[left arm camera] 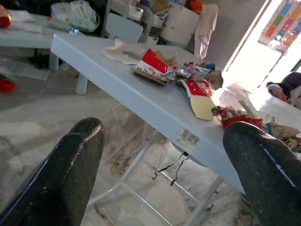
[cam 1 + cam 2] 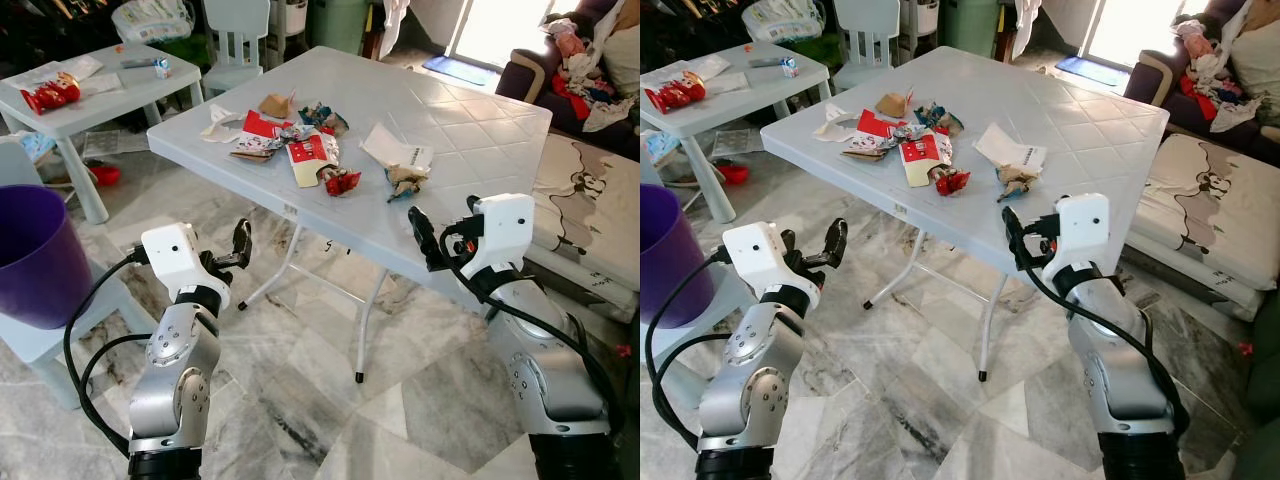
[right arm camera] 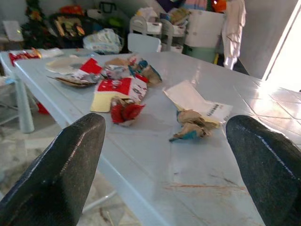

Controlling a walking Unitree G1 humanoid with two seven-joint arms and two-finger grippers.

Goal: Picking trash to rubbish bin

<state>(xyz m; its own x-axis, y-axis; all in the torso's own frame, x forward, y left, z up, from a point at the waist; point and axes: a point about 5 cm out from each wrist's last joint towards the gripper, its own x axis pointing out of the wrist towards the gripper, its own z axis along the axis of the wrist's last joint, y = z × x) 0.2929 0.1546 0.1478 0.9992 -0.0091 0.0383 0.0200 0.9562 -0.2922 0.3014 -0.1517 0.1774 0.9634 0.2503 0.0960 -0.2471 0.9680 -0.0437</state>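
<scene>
Folding table (image 2: 470, 130) with scattered trash: a flattened red-and-white carton (image 2: 312, 158), a red crumpled wrapper (image 2: 341, 182), a brown crumpled paper (image 2: 405, 180), a white printed sheet (image 2: 395, 147) and further scraps toward the far left corner. Purple rubbish bin (image 2: 35, 255) stands on a small light-blue chair at the left, well apart from the table.

Left gripper (image 2: 232, 252) and right gripper (image 2: 440, 232) are both raised before the table's near edge, fingers spread wide, holding nothing. The right one is nearest the brown crumpled paper.

Progress: judged at the very start; all visible litter lies on the table, none gripped.

Obscured: the bin is cut off by the picture's edge, so its contents cannot be told. Items on the small table (image 2: 100, 95) at far left include a red package and white papers.
</scene>
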